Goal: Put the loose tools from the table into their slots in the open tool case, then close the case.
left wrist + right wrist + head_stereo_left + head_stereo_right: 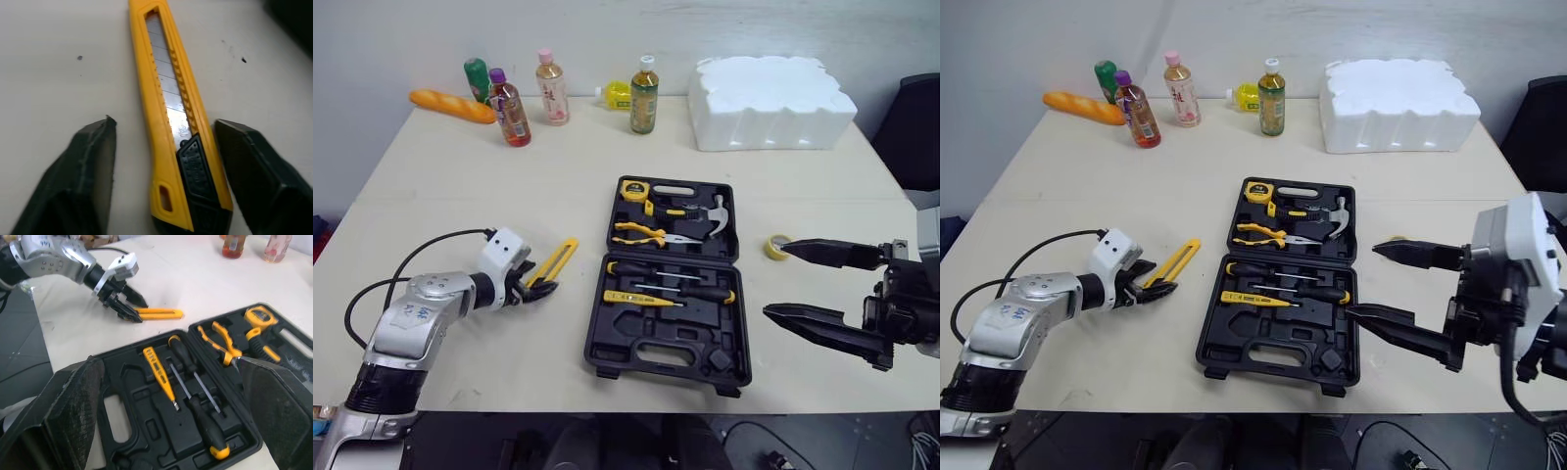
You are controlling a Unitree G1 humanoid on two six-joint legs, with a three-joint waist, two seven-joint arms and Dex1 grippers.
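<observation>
Pale table (460, 176), open tool case (607, 364) at its middle — our left arm is at the utility knife.
We see the yellow utility knife (558, 258) lying flat just left of the case, its long axis running straight away from our left gripper (164, 122), whose spread fingers flank the black butt end across its width without pinching it. The left arm is clearly the nearer. Our right gripper (774, 280) hovers wide open and empty on the case's right side (beside a yellow tape roll (775, 247)) — so we judge the next move is simply closing the fingers.
</observation>
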